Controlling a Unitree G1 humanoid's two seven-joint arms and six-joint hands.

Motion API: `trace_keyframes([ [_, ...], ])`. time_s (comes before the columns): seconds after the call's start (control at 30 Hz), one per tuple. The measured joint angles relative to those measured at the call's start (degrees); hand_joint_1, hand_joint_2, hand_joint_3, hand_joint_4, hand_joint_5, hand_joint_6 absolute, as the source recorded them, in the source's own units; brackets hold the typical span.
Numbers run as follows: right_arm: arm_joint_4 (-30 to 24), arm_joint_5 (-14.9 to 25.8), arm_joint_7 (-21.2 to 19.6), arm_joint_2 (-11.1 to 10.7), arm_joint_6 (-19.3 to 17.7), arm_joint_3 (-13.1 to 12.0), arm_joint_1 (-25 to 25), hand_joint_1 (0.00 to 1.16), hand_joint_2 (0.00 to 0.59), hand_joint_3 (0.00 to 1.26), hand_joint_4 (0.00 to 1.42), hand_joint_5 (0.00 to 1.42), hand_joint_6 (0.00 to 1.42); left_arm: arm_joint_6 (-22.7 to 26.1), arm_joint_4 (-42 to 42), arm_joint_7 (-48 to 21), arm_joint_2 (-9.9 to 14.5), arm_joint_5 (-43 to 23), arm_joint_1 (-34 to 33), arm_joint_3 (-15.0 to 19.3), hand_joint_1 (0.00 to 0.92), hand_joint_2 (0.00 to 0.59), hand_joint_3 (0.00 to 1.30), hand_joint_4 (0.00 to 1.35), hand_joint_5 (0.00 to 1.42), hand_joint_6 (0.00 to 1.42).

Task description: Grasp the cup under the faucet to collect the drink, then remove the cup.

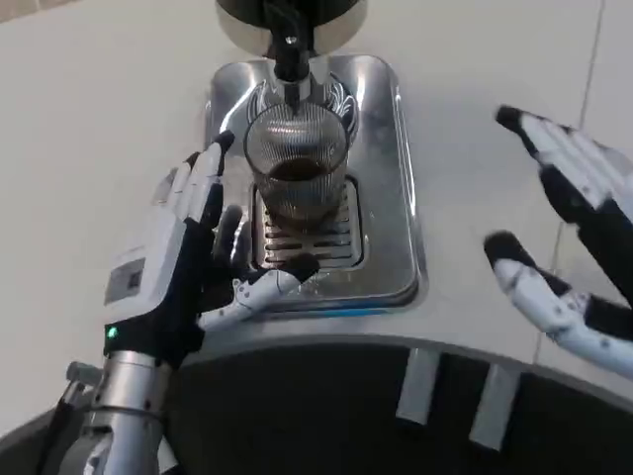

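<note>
Ribbed glass cup (pixel 297 163) with dark drink stands on drip tray (pixel 391 198) under faucet (pixel 291 54). Left hand (pixel 193 267) beside cup, fingers spread, holding nothing. Right hand (pixel 569 237) well apart over bench (pixel 89 129), fingers wide.

One camera, head view, mounted high on the robot and pitched steeply down at the white table (pixel 89 109). Close range: the shiny steel drip tray (pixel 391 237) with slotted grate sits centre frame, the black faucet spout (pixel 290 49) cut by the top edge. Left hand (pixel 193 262) enters lower left, right hand (pixel 569 237) at the right edge. Dark curved table rim (pixel 326 396) along the bottom.
</note>
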Motion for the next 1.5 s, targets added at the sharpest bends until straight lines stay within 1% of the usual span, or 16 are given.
trace_keyframes([
  [0.07,2.3,-2.8,-2.8,-0.2,-4.7,-0.8,4.0,0.47,0.477,0.0,0.0,0.0,0.0,0.1,1.1,0.1,-0.1,0.0,-0.9,0.0,0.079,0.018,0.0,0.0,0.0,0.0],
  [0.13,4.4,-5.2,-4.4,-0.3,-7.0,-1.0,6.0,0.47,0.474,0.0,0.0,0.0,0.0,0.1,1.6,0.1,-0.3,0.0,-1.5,0.0,0.076,0.016,0.0,0.0,0.0,0.0],
  [0.23,7.1,-8.3,-6.0,-0.3,-9.1,-1.0,8.1,0.47,0.47,0.0,0.0,0.0,0.0,0.1,2.6,0.3,-0.4,0.0,-2.3,0.0,0.05,0.003,0.0,0.0,0.01,0.0],
  [0.27,8.3,-10.2,-6.9,-0.5,-10.5,-0.7,8.9,0.45,0.457,0.0,0.0,0.0,0.0,0.1,3.1,0.5,-0.6,0.0,-2.7,0.0,0.047,0.001,0.0,0.0,0.01,0.0],
  [0.3,9.2,-11.9,-7.3,-0.6,-11.6,-0.1,9.5,0.43,0.465,0.0,0.0,0.0,0.0,0.1,3.4,0.6,-0.8,0.0,-3.1,0.0,0.032,0.0,0.0,0.0,0.01,0.0],
  [0.37,10.7,-13.6,-8.0,-0.5,-13.1,1.0,9.9,0.42,0.466,0.0,0.0,0.0,0.0,0.1,3.9,0.9,-1.2,0.0,-3.6,0.0,0.023,0.0,0.0,0.0,0.02,0.0],
  [0.43,12.2,-14.6,-8.3,-0.1,-13.7,2.1,10.3,0.42,0.466,0.0,0.0,0.0,0.0,0.1,4.8,1.4,-1.7,0.0,-3.9,0.0,0.022,0.0,0.0,0.0,0.02,0.0],
  [0.47,12.6,-14.7,-8.4,0.1,-13.7,2.4,10.3,0.41,0.456,0.0,0.0,0.0,0.0,0.1,5.0,1.6,-1.9,0.0,-4.0,0.0,0.023,0.0,0.0,0.0,0.02,0.0],
  [0.53,13.3,-15.3,-8.3,0.9,-13.7,3.9,10.3,0.38,0.46,0.0,0.0,0.0,0.0,0.1,6.2,2.6,-2.5,0.0,-4.8,-0.1,0.057,0.0,0.0,0.0,0.03,0.01],
  [0.63,12.9,-15.9,-7.7,2.4,-13.6,5.9,10.1,0.36,0.448,0.0,0.0,0.0,0.0,0.3,8.3,4.0,-3.5,0.1,-6.6,-0.4,0.142,0.007,0.0,0.0,0.05,0.02],
  [0.8,10.6,-16.2,-6.0,3.6,-12.4,6.4,10.7,0.36,0.444,0.0,0.0,0.0,0.0,1.1,11.2,4.9,-4.3,0.1,-9.1,-1.3,0.296,0.027,0.0,0.0,0.07,0.04],
  [0.9,8.4,-16.2,-4.5,4.2,-12.0,6.2,11.8,0.35,0.427,0.0,0.0,0.0,0.0,1.8,13.6,5.3,-4.9,-0.1,-10.7,-1.6,0.363,0.038,0.0,0.0,0.08,0.06],
  [1.13,6.3,-15.7,-1.4,4.2,-11.5,4.6,13.2,0.35,0.415,0.0,0.0,0.0,0.0,1.2,17.0,7.5,-6.4,-2.6,-12.6,-0.9,0.393,0.041,0.0,0.0,0.12,0.12],
  [1.27,6.0,-15.5,-0.1,4.2,-11.3,3.9,13.1,0.36,0.411,0.0,0.0,0.0,0.0,0.5,18.2,9.7,-7.9,-3.2,-12.7,-0.9,0.393,0.041,0.0,0.0,0.14,0.14],
  [1.33,6.0,-15.4,0.7,4.1,-11.1,3.5,12.8,0.36,0.411,0.0,0.0,0.0,0.0,-0.2,18.4,10.8,-8.8,-4.2,-12.7,-0.9,0.374,0.038,0.0,0.0,0.17,0.16],
  [1.5,6.1,-14.9,2.1,3.5,-10.8,2.5,11.7,0.36,0.412,0.0,0.0,0.0,0.0,-1.5,18.4,12.1,-9.7,-4.6,-12.8,-0.9,0.347,0.029,0.0,0.0,0.2,0.17],
])
